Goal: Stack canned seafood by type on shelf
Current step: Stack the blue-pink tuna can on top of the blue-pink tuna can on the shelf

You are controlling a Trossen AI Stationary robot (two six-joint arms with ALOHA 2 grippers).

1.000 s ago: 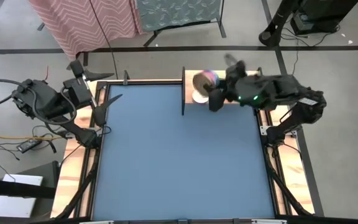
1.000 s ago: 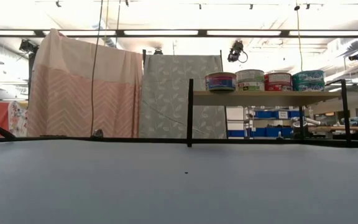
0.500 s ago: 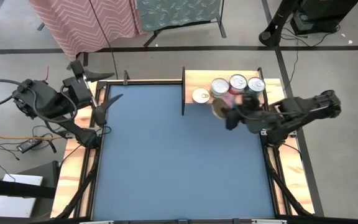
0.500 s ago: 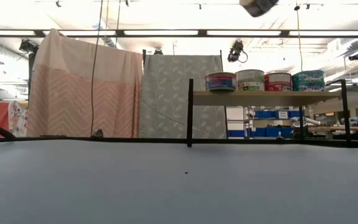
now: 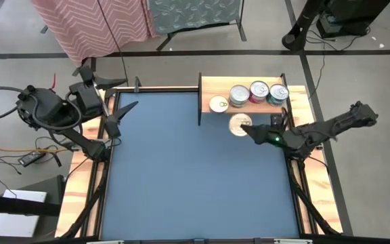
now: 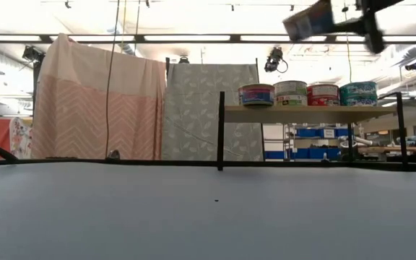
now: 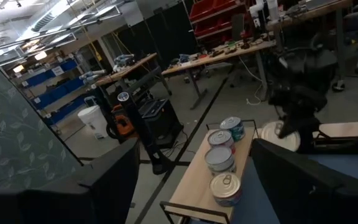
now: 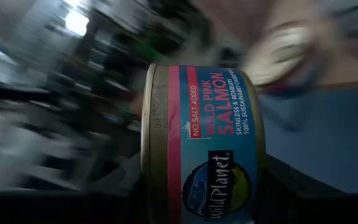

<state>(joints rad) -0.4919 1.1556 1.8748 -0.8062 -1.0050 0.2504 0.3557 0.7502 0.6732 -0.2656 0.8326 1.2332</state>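
Salmon tin (image 8: 204,143) swung off shelf (image 5: 212,87), blue label (pink stripe)

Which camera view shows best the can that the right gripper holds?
The right wrist view: the held can fills the picture and its salmon label is readable. The high view shows only its pale lid at the right gripper, beside the shelf. The low view shows it small, tilted, high up. The left wrist view shows it far off.
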